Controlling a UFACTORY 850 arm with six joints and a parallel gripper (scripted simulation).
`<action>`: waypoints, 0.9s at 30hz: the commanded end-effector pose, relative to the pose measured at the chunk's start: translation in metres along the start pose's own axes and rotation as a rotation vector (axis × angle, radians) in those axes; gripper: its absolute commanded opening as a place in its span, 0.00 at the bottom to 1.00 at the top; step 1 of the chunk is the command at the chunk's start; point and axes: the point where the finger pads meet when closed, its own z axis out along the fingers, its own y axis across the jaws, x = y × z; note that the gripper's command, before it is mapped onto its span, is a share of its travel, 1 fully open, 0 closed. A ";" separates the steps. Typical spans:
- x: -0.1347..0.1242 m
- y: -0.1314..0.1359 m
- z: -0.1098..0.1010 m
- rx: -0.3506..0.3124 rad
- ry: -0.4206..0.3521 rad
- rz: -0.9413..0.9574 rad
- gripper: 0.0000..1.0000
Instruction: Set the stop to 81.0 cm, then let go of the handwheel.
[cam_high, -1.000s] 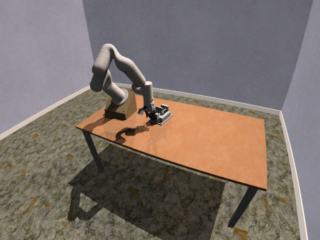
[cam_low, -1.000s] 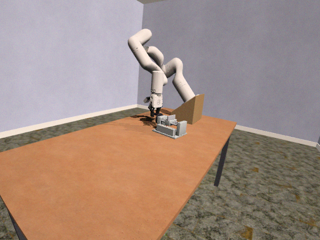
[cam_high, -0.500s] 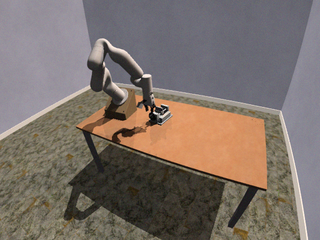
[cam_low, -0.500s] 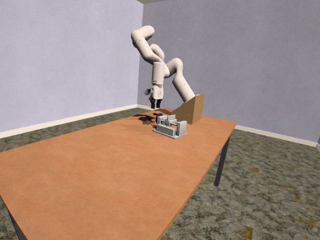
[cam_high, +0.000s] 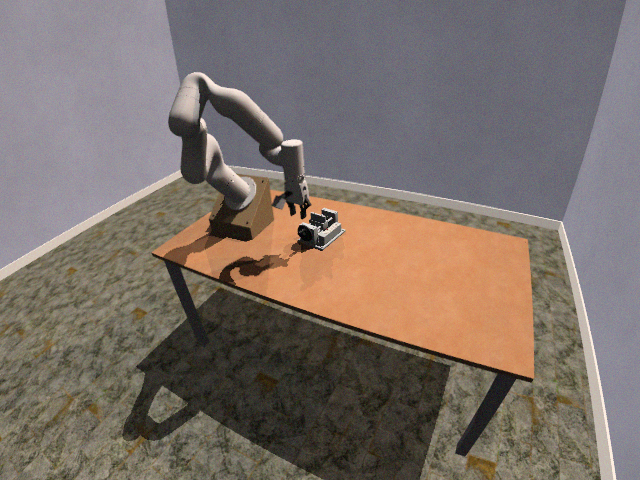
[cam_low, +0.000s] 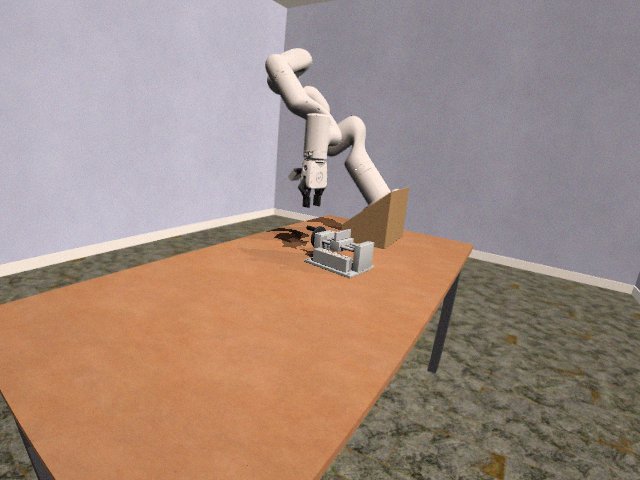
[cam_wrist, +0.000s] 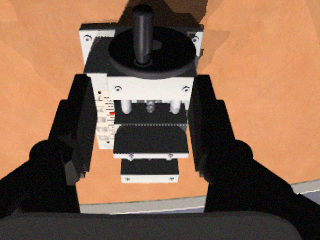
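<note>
Above the table (cam_high: 413, 279) (cam_low: 206, 320), the pincer (cam_high: 297, 212) (cam_low: 312, 204) (cam_wrist: 142, 94) hangs with its fingers apart, nothing between them, clear of the handwheel (cam_high: 305, 233) (cam_low: 316, 236) (cam_wrist: 172, 64). The black wheel sits at one end of the pale screw-driven fixture (cam_high: 329, 237) (cam_low: 331, 261) (cam_wrist: 150, 88), its grip sticking outward. On the fixture, a red mark (cam_wrist: 112, 113) shows beside the scale (cam_wrist: 102, 120), whose figures are too small to read. The stop's setting cannot be told.

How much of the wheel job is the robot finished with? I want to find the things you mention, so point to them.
Letting go looks done: the open hand (cam_high: 298, 213) (cam_low: 312, 204) is above the black handwheel (cam_high: 306, 233) (cam_low: 316, 236) (cam_wrist: 152, 51), not touching it. Nothing is in hand. The red mark (cam_wrist: 112, 113) sits partway along the scale, but its numbers are too blurry, so I can't tell whether any turning is left.
</note>
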 end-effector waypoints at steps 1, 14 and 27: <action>0.000 -0.001 -0.001 0.001 0.000 0.000 0.57; -0.023 -0.067 -0.001 0.001 0.000 0.000 0.57; -0.025 -0.071 0.028 0.001 0.000 0.000 0.57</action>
